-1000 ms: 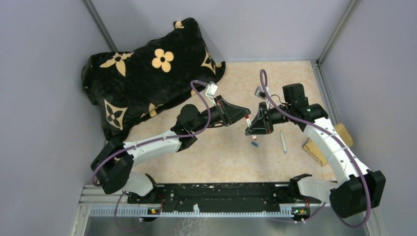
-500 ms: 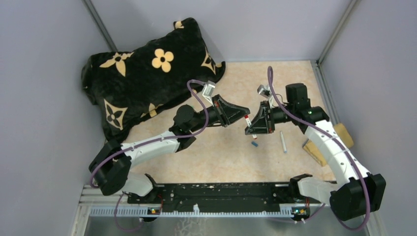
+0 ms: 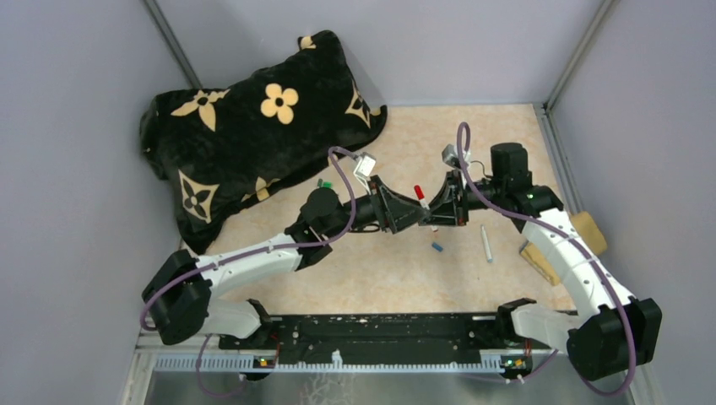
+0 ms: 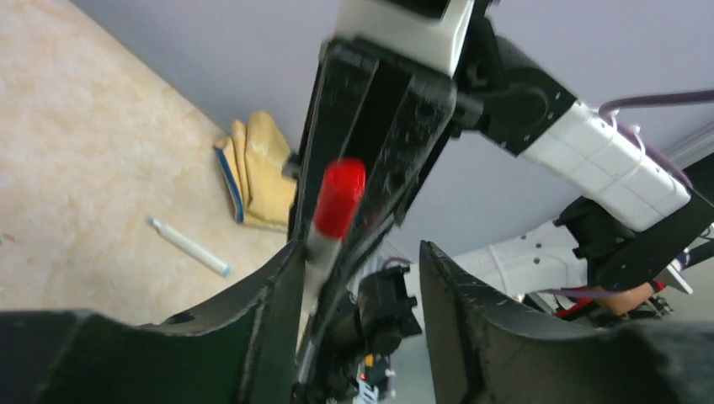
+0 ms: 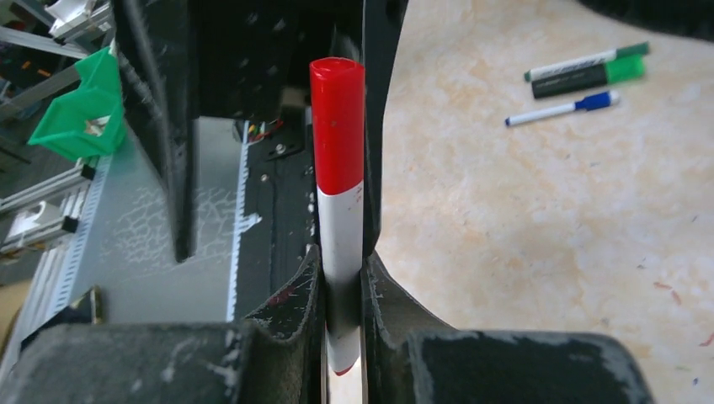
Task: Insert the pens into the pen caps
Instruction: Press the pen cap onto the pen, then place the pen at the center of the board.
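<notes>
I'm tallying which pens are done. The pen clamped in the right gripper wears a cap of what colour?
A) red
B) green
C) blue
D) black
A: the right gripper is shut on a white pen whose cap is red.

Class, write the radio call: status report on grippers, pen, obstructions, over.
Right gripper shut on red-capped pen. Left gripper open, jaws beside its cap. Nothing seen in the way.

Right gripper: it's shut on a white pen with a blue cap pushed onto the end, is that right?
Not quite. The cap is red, not blue. The right wrist view shows the right gripper shut on the white pen with a red cap pushed onto the end.
</notes>
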Controlling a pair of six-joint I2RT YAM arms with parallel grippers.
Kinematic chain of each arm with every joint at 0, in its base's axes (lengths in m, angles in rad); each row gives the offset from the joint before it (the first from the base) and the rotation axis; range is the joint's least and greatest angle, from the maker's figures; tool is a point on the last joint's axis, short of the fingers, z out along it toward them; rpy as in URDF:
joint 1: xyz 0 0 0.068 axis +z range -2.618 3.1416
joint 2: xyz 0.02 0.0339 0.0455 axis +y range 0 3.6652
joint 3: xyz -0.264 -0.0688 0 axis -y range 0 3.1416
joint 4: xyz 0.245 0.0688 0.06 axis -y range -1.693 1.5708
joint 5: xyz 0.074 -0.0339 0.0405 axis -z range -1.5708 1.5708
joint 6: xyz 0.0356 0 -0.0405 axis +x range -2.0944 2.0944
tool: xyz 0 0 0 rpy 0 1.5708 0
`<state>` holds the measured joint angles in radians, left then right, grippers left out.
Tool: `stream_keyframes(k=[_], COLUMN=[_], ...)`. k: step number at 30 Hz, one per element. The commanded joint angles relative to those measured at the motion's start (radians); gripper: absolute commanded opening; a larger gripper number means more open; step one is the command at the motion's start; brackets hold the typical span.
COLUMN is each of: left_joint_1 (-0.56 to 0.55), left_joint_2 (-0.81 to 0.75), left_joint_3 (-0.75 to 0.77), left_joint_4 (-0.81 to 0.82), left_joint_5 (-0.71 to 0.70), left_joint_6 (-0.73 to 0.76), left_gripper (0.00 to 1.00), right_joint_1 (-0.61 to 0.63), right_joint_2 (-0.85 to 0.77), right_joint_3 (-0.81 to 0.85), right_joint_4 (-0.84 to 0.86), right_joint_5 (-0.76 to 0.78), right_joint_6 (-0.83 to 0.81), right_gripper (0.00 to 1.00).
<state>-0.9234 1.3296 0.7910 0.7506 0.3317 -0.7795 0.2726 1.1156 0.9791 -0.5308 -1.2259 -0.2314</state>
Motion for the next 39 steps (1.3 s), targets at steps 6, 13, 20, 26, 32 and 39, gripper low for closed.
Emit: stream_keyframes(k=[6,13,20,26,32,39], left_joint_1=[-0.046,-0.046,-0.046,-0.046,-0.046,-0.046], left_joint_2=[-0.186,-0.201,-0.079,0.03,0.096,0.121], left_joint_3=[-0.149,-0.292,-0.25,-0.173,-0.157,-0.14], left_joint_4=[0.03,0.263,0.36,0.422,0.487,0.492], left_joint_5=[-0.099,-0.128,-0.119,-0.096,-0.094,-0.109], left_joint_6=[-0.047,0.018,0.064,0.076,0.054,0.061], left_gripper=[0.81,0.8,0.74,0.56,0.38,0.29], right_joint_1=[-0.012,-0.012,-0.013,-0.011,-0.012,-0.012], right_joint_2=[-0.04,-0.04,-0.033,-0.031,-0.031,-0.032], right_joint_3=[-0.048,-0.097,-0.138,-0.164,-0.173,-0.182], right_joint_4=[0.166,0.248,0.371,0.433,0.453,0.471], right_joint_5=[0.023,-0.098,-0.156,-0.162,-0.162,-0.165], right_joint_6=[-0.071,-0.003,0.113,0.164,0.186,0.2], right_gripper=[0.0,0.0,0.0,0.0,0.0,0.0])
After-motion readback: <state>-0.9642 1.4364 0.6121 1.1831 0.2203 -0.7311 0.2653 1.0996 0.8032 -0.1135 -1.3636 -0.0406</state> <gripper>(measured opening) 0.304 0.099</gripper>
